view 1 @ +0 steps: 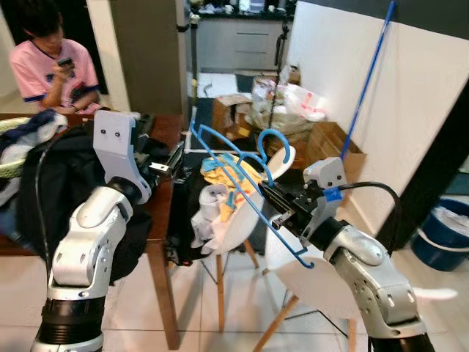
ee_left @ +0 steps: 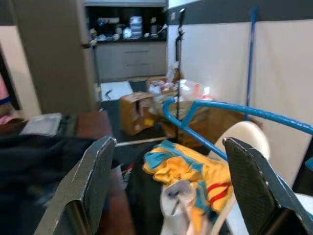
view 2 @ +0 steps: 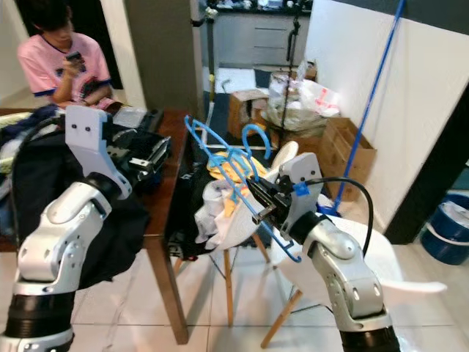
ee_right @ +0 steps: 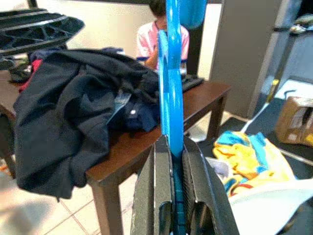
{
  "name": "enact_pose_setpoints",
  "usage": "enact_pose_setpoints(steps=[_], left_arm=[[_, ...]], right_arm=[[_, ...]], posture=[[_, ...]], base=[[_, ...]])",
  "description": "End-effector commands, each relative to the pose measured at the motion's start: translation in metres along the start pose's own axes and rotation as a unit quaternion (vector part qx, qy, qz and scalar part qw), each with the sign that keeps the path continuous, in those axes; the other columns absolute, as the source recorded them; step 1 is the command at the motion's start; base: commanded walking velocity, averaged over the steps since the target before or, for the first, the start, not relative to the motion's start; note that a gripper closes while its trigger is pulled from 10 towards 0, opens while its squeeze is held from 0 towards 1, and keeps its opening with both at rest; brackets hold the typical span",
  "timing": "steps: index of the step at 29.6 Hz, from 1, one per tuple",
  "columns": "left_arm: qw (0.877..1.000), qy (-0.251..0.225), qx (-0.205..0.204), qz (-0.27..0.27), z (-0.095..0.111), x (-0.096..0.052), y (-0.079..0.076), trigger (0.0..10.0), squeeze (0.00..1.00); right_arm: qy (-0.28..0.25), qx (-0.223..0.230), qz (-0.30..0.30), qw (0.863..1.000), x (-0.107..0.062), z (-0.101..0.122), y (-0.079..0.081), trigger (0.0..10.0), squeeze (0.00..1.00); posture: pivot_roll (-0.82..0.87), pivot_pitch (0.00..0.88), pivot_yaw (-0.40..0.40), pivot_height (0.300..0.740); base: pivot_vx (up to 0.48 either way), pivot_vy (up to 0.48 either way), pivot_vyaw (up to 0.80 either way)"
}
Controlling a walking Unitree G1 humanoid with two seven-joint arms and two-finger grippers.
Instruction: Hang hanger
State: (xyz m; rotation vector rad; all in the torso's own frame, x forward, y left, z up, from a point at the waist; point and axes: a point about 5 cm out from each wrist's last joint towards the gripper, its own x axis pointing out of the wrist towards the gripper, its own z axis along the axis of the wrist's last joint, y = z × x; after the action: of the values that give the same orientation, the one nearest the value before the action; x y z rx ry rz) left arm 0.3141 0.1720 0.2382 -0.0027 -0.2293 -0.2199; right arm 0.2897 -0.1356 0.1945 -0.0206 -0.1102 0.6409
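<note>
My right claw [view 1: 272, 199] is clenched on the blue hanger [view 1: 233, 163], gripping its shoulder so the hook rides free above the white chair [view 1: 249, 220]. My left claw [ee_left: 166, 191] is released, raised beside the counter [view 1: 163, 220] piled with dark clothes [view 1: 51, 176].

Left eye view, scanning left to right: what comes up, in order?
Person → left arm → table → yellow cloth → blue hanger → right gripper → blue pole → blue bucket.
</note>
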Motion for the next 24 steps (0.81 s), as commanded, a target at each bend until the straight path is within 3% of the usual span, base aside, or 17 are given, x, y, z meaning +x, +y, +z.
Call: enact_pose_setpoints(steps=[1, 24], left_arm=[[1.0, 0.003, 0.011, 0.01, -0.0016, -0.0011, 0.0036, 10.0, 0.0], [1.0, -0.005, 0.019, 0.013, -0.0001, 0.0017, 0.0038, 10.0, 0.0]], right_arm=[[-0.002, -0.003, 0.002, 1.0, 0.0013, 0.0009, 0.0012, 10.0, 0.0], [-0.005, -0.001, 0.001, 1.0, 0.0004, 0.0011, 0.003, 10.0, 0.0]], posture=[[0.07, 0.0, -0.05, 0.74], [0.06, 0.0, -0.048, 0.74]], base=[[0.0, 0.356, 0.0], [0.0, 0.349, 0.0]])
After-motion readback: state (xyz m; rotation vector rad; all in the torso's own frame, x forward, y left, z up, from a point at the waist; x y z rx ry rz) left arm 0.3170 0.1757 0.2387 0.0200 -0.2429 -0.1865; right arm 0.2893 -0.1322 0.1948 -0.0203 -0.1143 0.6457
